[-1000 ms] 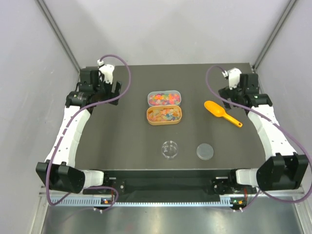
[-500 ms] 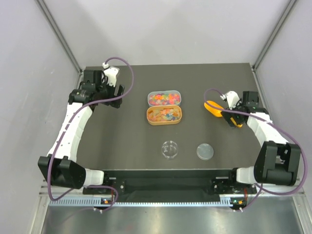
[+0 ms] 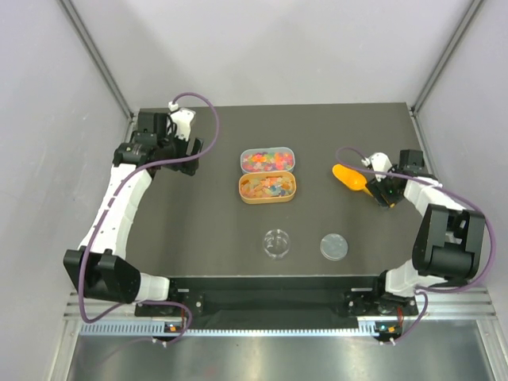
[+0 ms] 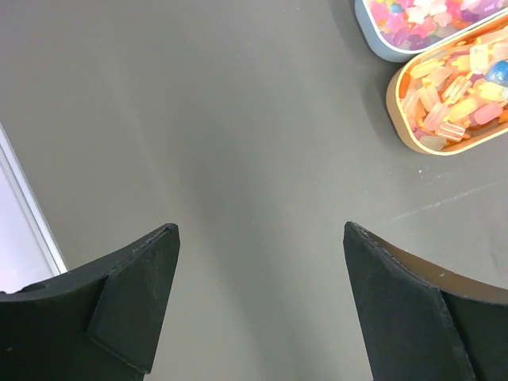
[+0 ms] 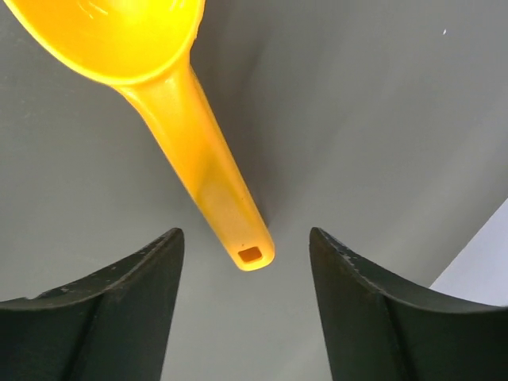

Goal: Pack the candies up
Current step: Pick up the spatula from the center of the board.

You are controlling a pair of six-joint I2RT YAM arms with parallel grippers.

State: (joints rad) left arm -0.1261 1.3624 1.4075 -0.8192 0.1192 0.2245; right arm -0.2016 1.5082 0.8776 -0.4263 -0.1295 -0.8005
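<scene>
Candies (image 3: pixel 267 160) in two trays (image 3: pixel 240 188) at centre, scoop (image 3: pixel 350 176) to their right, dish (image 3: pixel 277 242) and lid (image 3: pixel 334 247) in front

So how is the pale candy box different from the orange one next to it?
The pale box has grey-blue walls; the orange box has orange ones. The pale box holds bright pink, red and yellow candies; the orange box holds softer orange and yellow ones, some striped. The pale box sits farther from the arms than the orange box. Both are open and full.

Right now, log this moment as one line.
right tool: open, straddling scoop handle end, no contact | left tool: open above table | candies: in pale tray and orange tray
</scene>
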